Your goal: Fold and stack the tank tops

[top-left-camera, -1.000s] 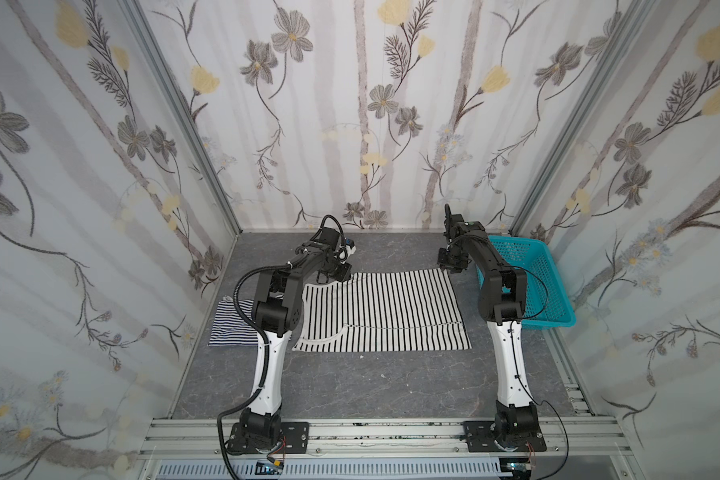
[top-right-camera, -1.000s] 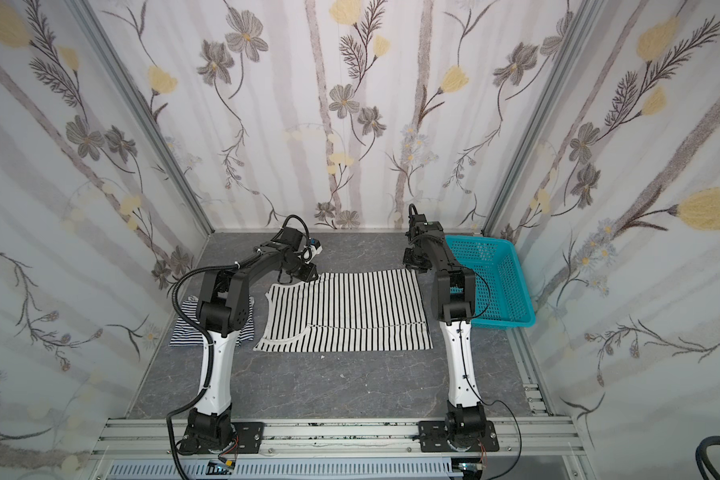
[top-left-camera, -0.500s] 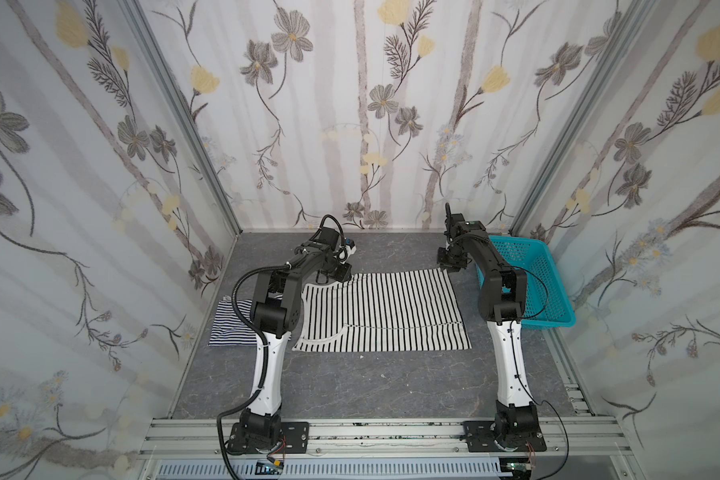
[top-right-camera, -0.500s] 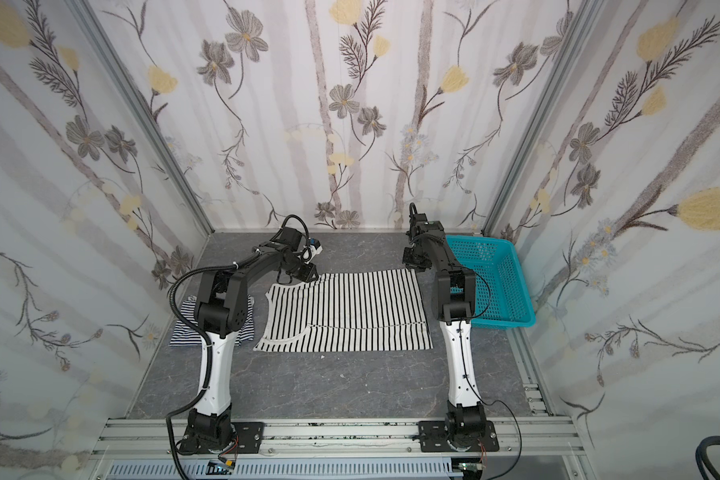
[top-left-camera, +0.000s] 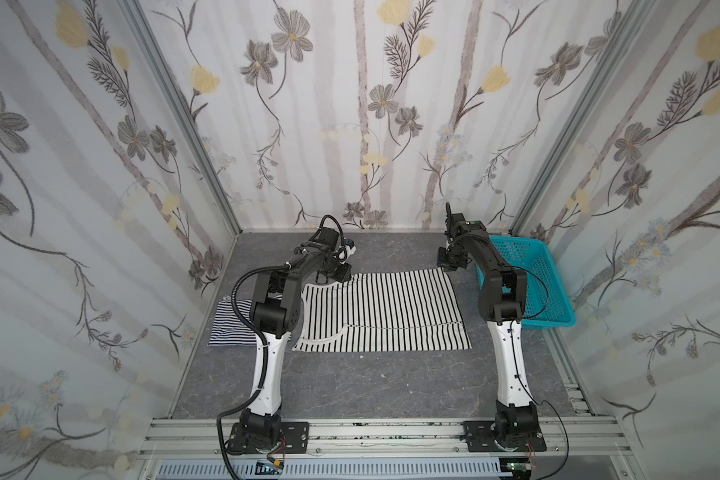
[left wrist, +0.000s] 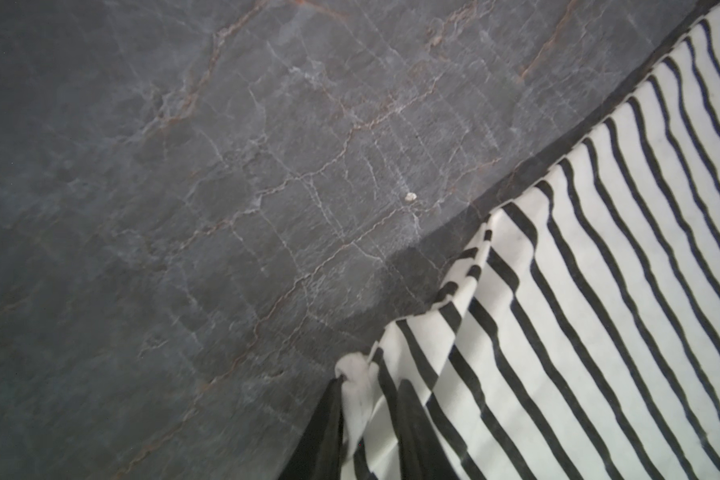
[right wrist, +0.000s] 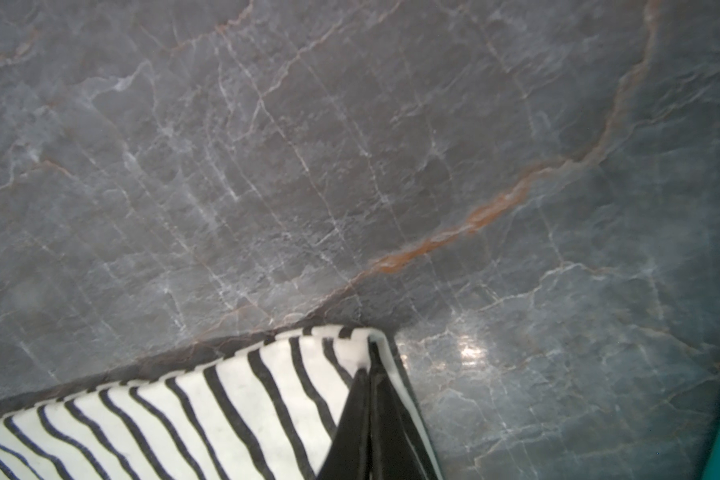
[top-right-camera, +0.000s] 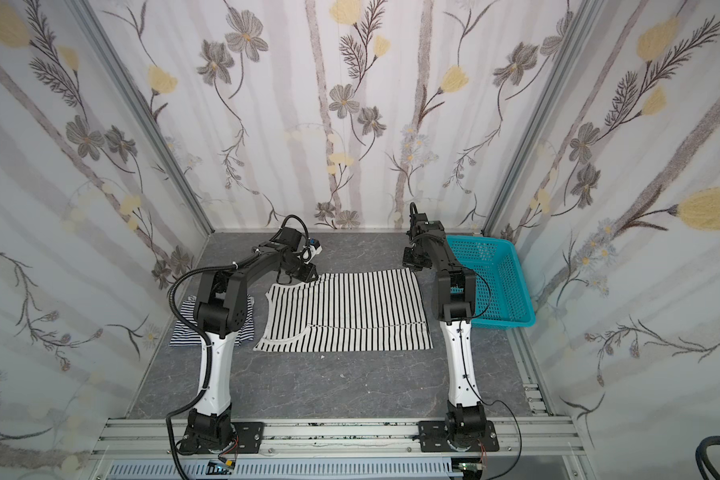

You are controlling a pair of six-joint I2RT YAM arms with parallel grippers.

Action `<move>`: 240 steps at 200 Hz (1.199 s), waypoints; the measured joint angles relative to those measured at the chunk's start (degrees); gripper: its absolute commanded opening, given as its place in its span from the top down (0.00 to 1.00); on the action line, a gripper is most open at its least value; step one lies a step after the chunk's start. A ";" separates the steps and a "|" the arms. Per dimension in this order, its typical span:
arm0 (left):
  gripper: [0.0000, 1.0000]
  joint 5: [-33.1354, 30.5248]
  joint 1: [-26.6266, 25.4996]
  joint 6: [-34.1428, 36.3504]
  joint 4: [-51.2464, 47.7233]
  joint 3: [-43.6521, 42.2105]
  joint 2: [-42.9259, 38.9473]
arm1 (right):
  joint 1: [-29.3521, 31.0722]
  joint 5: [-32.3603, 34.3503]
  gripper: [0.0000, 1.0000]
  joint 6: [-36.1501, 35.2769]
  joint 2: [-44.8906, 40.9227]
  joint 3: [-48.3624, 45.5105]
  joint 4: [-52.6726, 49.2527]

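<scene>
The white tank top with wide black stripes (top-left-camera: 383, 311) (top-right-camera: 346, 316) lies spread flat mid-table in both top views. My left gripper (top-left-camera: 341, 275) (top-right-camera: 308, 274) sits at its far left corner. In the left wrist view that gripper (left wrist: 366, 399) is shut on a bunched white strap end of this top (left wrist: 599, 291). At the far right corner is my right gripper (top-left-camera: 447, 266) (top-right-camera: 412, 264). The right wrist view shows it (right wrist: 368, 376) pinched shut on the hem corner (right wrist: 225, 407). The finely navy-striped tank top (top-left-camera: 229, 324) (top-right-camera: 184, 328) lies folded at the left, partly hidden behind the left arm.
A turquoise perforated basket (top-left-camera: 558, 320) (top-right-camera: 516, 320) stands at the right edge, close beside the right arm. Floral walls close in the back and both sides. Bare grey marble table (top-left-camera: 371, 386) stretches in front of the spread top.
Both grippers have closed on the far corners of the wide-striped top, the right one fully. The arms and the cloth have hardly shifted.
</scene>
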 measured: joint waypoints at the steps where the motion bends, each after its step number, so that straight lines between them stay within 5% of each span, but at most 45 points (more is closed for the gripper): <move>1: 0.98 0.00 0.00 0.02 0.00 0.00 0.00 | 0.00 0.00 1.00 0.00 0.00 0.00 0.00; 39: 1.00 0.00 0.26 0.31 -0.39 -0.09 -1.31 | 0.13 0.02 1.00 -0.37 -1.14 -2.91 0.94; 108: 1.00 0.44 0.57 -0.17 -0.33 -1.20 -5.81 | 0.83 0.02 1.00 0.09 -16.50 -18.29 8.31; 240: 1.00 0.39 -1.38 0.76 0.22 -20.11 -20.02 | 1.46 2.32 1.00 2.36 -39.82 -54.73 21.84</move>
